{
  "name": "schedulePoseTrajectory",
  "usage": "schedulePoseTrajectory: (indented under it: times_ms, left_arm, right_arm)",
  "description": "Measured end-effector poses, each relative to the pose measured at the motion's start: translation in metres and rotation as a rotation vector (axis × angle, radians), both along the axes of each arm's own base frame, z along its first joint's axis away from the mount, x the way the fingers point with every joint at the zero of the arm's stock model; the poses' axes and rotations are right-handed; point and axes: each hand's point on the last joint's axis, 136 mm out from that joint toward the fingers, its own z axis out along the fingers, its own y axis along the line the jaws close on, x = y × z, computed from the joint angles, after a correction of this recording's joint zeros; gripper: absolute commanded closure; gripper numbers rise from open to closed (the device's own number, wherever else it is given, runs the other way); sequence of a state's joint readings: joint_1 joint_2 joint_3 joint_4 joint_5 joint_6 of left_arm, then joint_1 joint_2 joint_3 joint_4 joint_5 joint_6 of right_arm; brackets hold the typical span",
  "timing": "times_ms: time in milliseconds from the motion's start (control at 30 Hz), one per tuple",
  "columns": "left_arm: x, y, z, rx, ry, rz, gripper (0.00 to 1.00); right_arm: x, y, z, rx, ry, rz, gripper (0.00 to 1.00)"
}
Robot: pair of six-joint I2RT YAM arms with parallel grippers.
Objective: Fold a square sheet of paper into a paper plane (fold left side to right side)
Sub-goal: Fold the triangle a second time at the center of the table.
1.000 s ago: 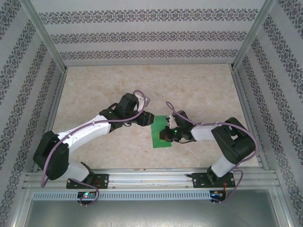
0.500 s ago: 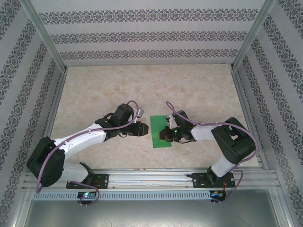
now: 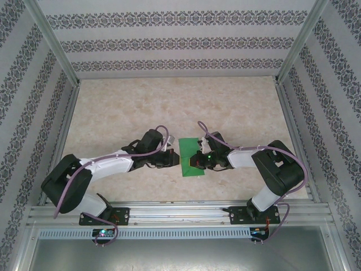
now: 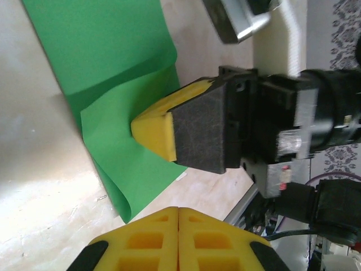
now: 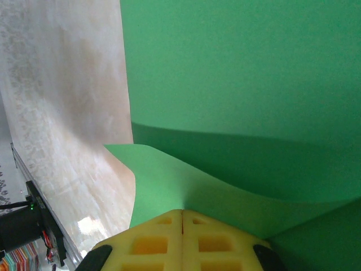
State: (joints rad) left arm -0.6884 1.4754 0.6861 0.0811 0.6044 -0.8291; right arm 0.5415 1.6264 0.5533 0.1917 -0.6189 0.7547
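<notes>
here the folded square sheet of paper [image 3: 188, 148] runs near-to-far; right gripper [image 5: 181, 213], shut, presses down on it, left gripper [image 4: 179, 212] pressed together.

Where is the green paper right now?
In the top view the square sheet of paper lies on the table, front and middle, between the two arms, with the right arm's closed jaws resting on it.

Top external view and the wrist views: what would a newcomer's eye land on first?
The bright green sheet of paper stands out at the middle of the pale table. The right claw, shut, presses its yellow tip down on the sheet, where a loose layer curls up. The left claw, also shut, sits close by the sheet's left edge.
</notes>
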Motion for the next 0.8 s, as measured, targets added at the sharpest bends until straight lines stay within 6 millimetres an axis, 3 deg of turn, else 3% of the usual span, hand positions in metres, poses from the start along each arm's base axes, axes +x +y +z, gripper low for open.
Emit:
schedulePoseTrajectory:
  times_ms: [200, 533, 800]
  left_arm:
    - [-0.011, -0.013, -0.02, 0.017, 0.066, -0.035, 0.96]
    - [-0.024, -0.03, -0.037, 0.031, 0.127, -0.086, 0.97]
    - [-0.021, -0.035, -0.041, 0.039, 0.135, -0.09, 0.98]
  right_arm:
    - [0.0, 0.0, 0.0, 0.0, -0.001, 0.001, 1.0]
    - [0.0, 0.0, 0.0, 0.001, 0.002, 0.003, 1.0]
    - [0.0, 0.0, -0.001, 0.002, 0.003, 0.003, 1.0]
